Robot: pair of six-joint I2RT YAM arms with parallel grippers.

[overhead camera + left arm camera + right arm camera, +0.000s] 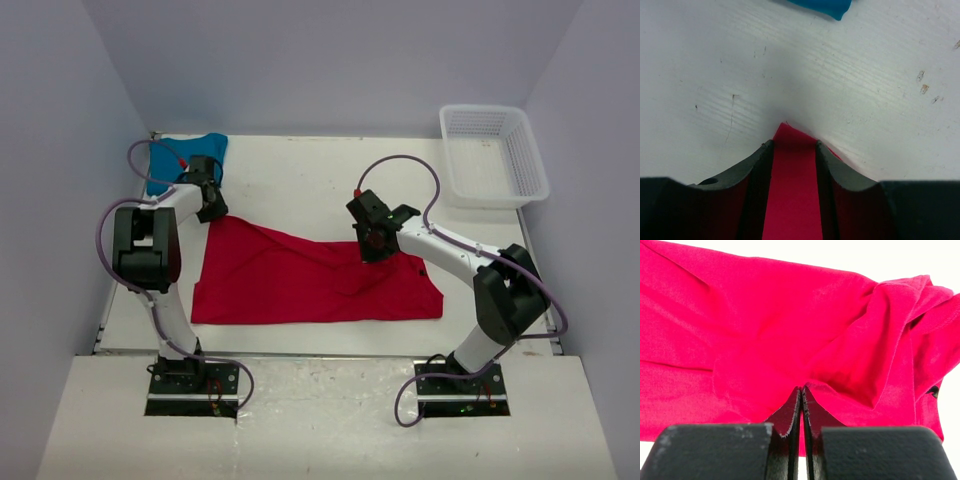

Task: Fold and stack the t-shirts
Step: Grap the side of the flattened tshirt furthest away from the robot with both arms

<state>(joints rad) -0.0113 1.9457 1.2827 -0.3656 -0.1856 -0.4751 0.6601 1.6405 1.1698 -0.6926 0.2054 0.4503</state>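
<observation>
Here's the red shirt [310, 280], stretched sideways across the near half of the table [300, 180], wide from left to right, its near edge running fairly straight along the front and its far edge slanting down from the left corner toward the right. The left gripper [210, 208] sits right over that far-left corner. In its wrist view the fingers [757, 160] stand parted, with a strip of red showing in the gap and the tip of the corner poking out just past the fingertips onto bare white tabletop, so the left jaws are apart, not clamped. Over on the other side, the right gripper [375, 240] is raised over the red shirt, right of the middle. Its wrist view shows the jaws pressed together to a thin slit, with red cloth drawn up into them and puckering at the tips, which makes it a firm pinch on the shirt. Beyond that pinch the fabric spreads smooth to the left and bunches into thick folds on the right. The teal shirt [182, 160] lies in a low heap at the far-left corner of the table, just behind the left gripper and apart from the red one. A white basket [494, 200] sits at the far-right corner, well away from both shirts.
</observation>
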